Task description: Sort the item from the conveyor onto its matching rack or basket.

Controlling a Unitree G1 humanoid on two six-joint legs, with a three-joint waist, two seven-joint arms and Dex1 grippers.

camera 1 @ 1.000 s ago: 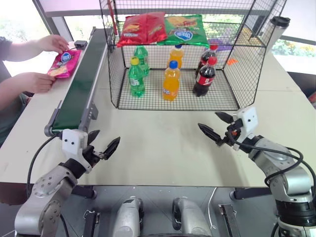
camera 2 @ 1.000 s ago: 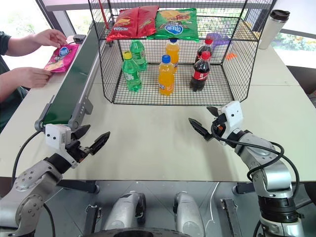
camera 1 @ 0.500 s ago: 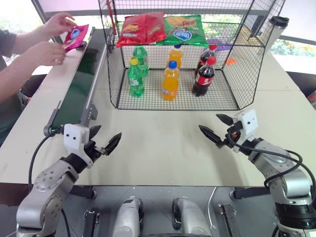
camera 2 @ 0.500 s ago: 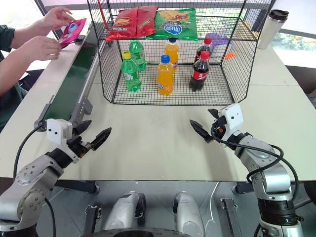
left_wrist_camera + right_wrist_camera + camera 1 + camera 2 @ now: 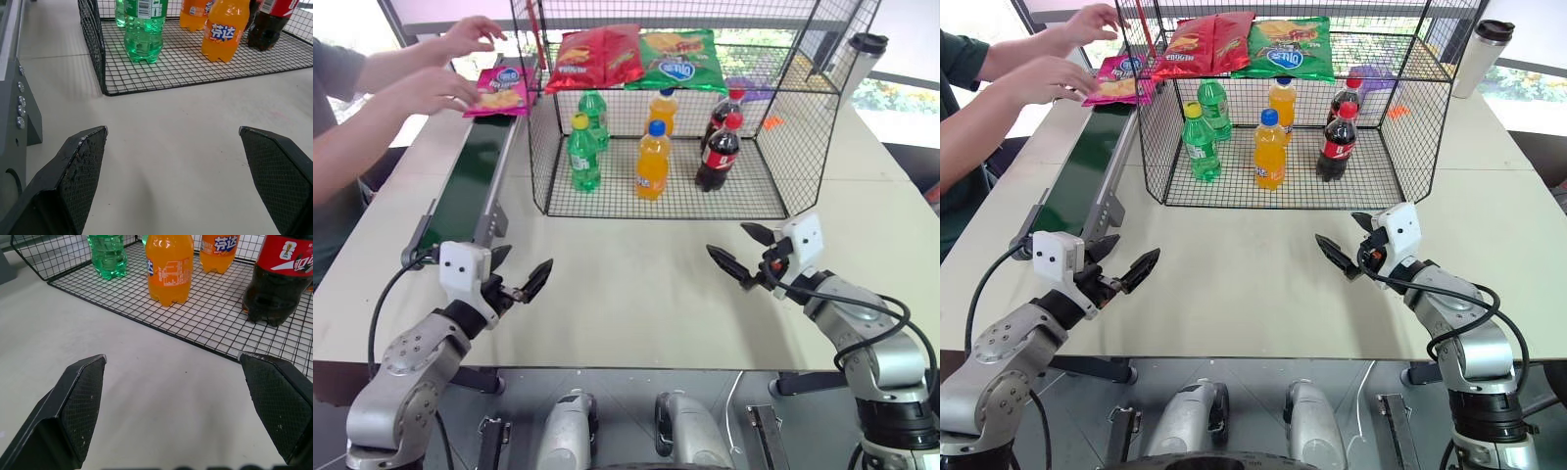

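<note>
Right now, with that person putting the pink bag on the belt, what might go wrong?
The person's hand rests on the pink chip bag, so an early reach could hit it. The conveyor hugs the wire rack, so the left gripper has little room. The upper tier holds a red bag and a green bag.

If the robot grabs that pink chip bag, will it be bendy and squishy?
Probably bendy: the pink chip bag lies flat and crinkly on the conveyor under a person's hand. It looks puffy, so likely light for its size. Its shiny skin might slip, and a hard squeeze could crush the chips.
</note>
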